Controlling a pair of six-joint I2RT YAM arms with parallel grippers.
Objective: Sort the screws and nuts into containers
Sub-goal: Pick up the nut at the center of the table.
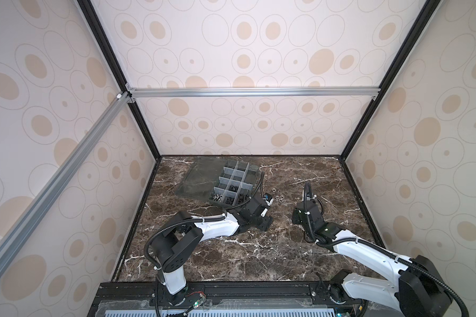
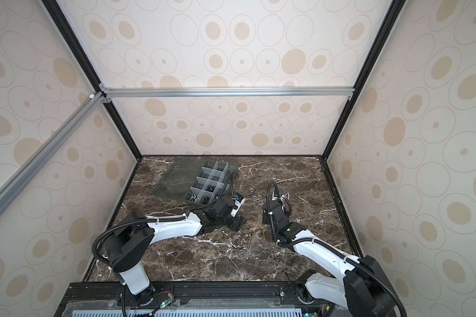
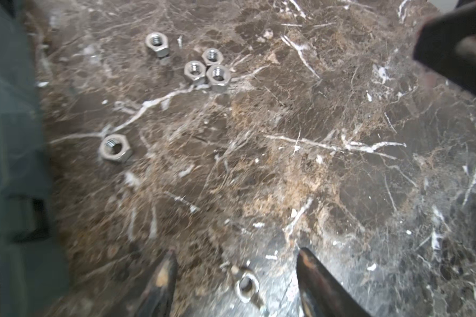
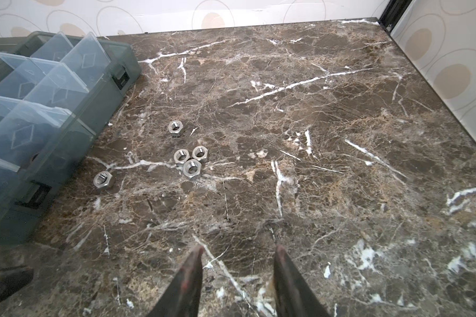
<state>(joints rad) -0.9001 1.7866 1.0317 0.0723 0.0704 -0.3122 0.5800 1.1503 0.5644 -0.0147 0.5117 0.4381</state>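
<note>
Several silver hex nuts lie loose on the marble: a cluster of three (image 3: 206,70) (image 4: 190,159), one beyond it (image 4: 175,128), and one near the box (image 4: 103,179). One more nut (image 3: 247,285) lies flat between the fingers of my left gripper (image 3: 237,255), which is open and not touching it. My right gripper (image 4: 239,248) is open over bare marble, short of the cluster. The containers are cells of the grey organizer box (image 1: 231,178); small black screws (image 1: 232,189) fill its near cells. In a top view my left gripper (image 1: 270,202) sits at the box's near right corner.
The box's clear lid (image 1: 201,175) lies flat to its left. Patterned walls enclose the table on three sides. The box wall (image 3: 8,123) runs close beside my left gripper. My right arm (image 1: 308,214) stands right of the loose nuts.
</note>
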